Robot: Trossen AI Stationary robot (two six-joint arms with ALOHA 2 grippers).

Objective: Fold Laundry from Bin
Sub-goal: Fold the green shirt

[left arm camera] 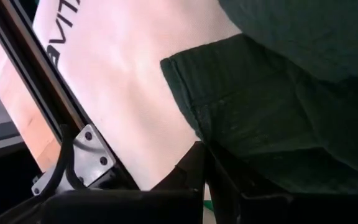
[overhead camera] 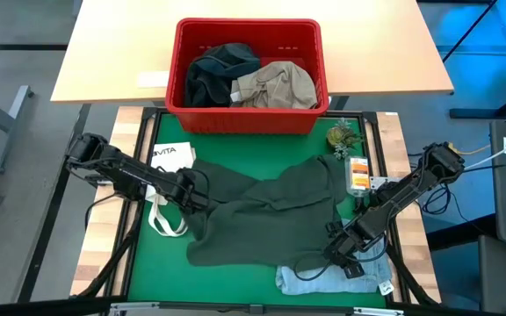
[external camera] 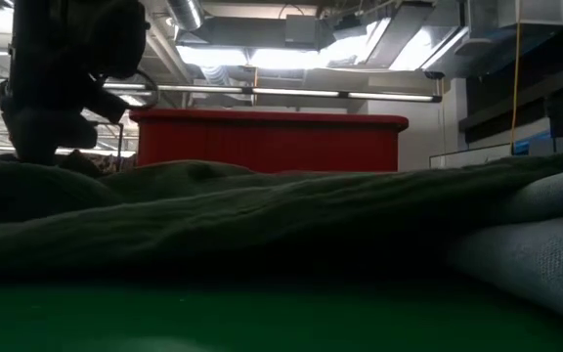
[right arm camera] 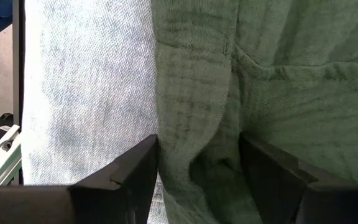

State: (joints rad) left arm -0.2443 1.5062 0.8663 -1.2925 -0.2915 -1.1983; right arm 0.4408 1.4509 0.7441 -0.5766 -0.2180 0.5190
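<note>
A dark green garment (overhead camera: 271,211) lies spread and rumpled on the green mat. My left gripper (overhead camera: 193,200) is shut at its left edge, over a white tote bag (overhead camera: 169,158). My right gripper (overhead camera: 339,248) is open at the garment's near right corner, beside folded light blue jeans (overhead camera: 323,281). In the right wrist view its fingers (right arm camera: 138,174) stand on either side of a raised fold of green cloth (right arm camera: 197,143). The red bin (overhead camera: 249,118) at the far edge holds a dark piece (overhead camera: 213,75) and a khaki one (overhead camera: 275,85). My left gripper (left arm camera: 202,163) is shut on the dark green garment's hemmed left edge (left arm camera: 219,146), pinched between the two fingers, coming steeply from above. The fingers hide how many layers they hold. The rest of the garment lies on the mat and the tote bag (left arm camera: 123,81). My right gripper (right arm camera: 197,174) has green cloth between its open fingers; whether they touch it I cannot tell.
A small green plant figure (overhead camera: 343,136) and an orange packet (overhead camera: 358,174) lie at the mat's far right. A black metal frame (overhead camera: 139,202) borders the mat. In the low view the garment (external camera: 262,215) and jeans (external camera: 545,244) block what lies behind them.
</note>
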